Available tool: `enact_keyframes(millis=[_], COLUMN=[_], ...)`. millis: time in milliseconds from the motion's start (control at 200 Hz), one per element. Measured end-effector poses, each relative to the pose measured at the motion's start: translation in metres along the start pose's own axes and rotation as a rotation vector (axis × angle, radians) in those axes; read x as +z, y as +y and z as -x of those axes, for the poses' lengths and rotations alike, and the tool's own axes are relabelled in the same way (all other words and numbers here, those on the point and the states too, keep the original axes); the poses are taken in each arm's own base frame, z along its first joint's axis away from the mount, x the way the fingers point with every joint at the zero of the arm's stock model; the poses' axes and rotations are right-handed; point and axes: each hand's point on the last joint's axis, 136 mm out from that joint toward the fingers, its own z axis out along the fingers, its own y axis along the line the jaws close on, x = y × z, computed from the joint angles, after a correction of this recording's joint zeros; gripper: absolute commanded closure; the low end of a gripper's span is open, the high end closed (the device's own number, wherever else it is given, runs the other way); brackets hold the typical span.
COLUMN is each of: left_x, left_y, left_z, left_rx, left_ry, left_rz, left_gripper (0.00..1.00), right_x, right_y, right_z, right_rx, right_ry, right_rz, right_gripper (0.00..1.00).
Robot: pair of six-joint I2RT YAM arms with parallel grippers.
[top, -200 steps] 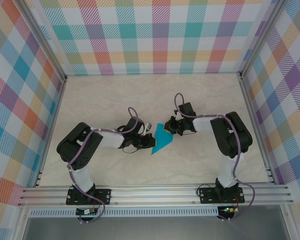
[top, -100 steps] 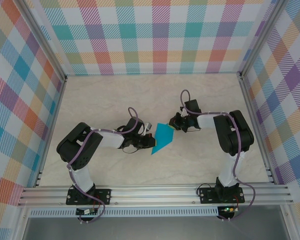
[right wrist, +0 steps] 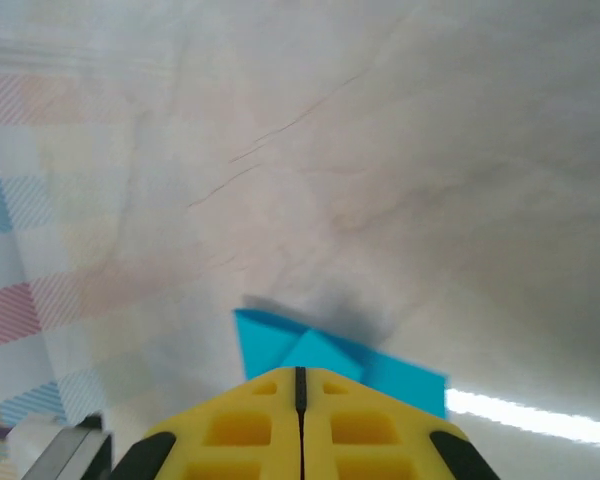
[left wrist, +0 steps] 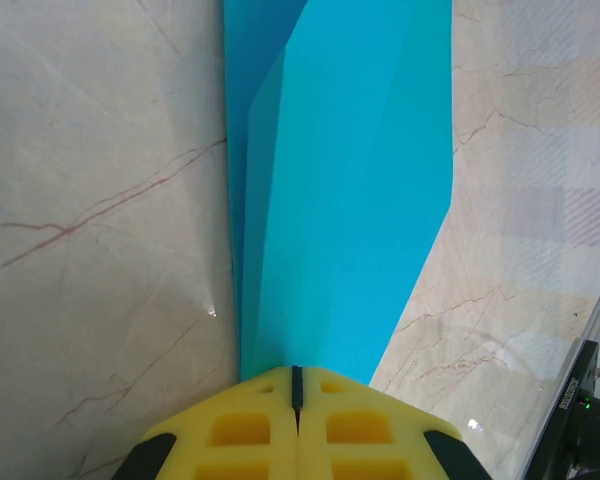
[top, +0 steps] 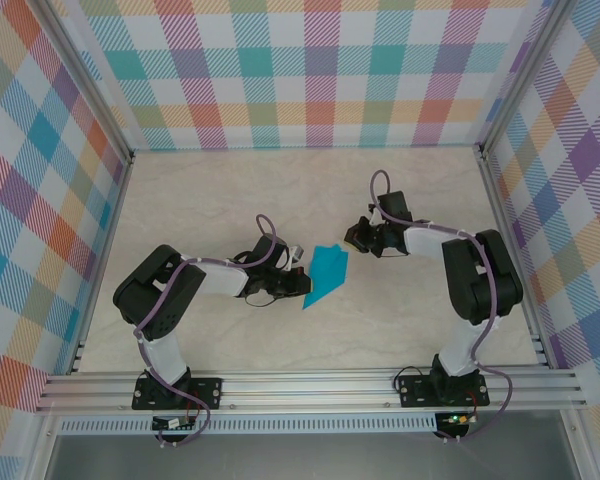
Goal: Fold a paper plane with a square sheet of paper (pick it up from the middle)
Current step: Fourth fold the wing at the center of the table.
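The square sheet of paper (top: 326, 274) is bright cyan-blue and folded into overlapping layers that taper to a point at the near left. It lies mid-table. In the left wrist view the folded sheet (left wrist: 350, 190) runs straight up from my yellow jaws, a crease along its left side. My left gripper (top: 299, 283) (left wrist: 297, 371) is shut on the sheet's left edge. My right gripper (top: 352, 236) (right wrist: 300, 372) is shut with nothing in it, just behind and to the right of the sheet. The sheet's far corner (right wrist: 280, 340) shows past its tips, apart from them.
The marble-patterned table (top: 410, 190) is ringed by plaid walls (top: 310, 80). Aluminium posts (top: 510, 250) stand at the sides and a rail (top: 310, 385) runs along the near edge. Both arm bases sit by that rail.
My right gripper has drawn back and to the right, off the sheet's far corner, which now lies free. The left gripper and its grip have not moved.
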Motion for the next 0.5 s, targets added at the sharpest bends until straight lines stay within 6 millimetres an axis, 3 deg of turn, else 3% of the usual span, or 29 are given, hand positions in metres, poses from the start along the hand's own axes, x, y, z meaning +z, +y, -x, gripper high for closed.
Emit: enact_keyframes(millis=[125,295,500], left_x=[0.000,0.000,0.000], left_y=[0.000,0.000,-0.001], left_z=[0.000,0.000,0.000], left_rx=[0.000,0.000,0.000], left_ry=[0.000,0.002,0.002], left_rz=[0.000,-0.002,-0.002], left_gripper=[1.00,1.00,1.00], right_x=[0.007,0.022,0.045], right_y=[0.024,0.031,-0.002], right_z=[-0.019,-0.056,-0.077], right_rx=[-0.049,-0.071,-0.006], right_ry=[0.034,0.107,0.167], right_rz=[0.048,0.061,0.014], right_gripper=[0.94,0.94,0.95])
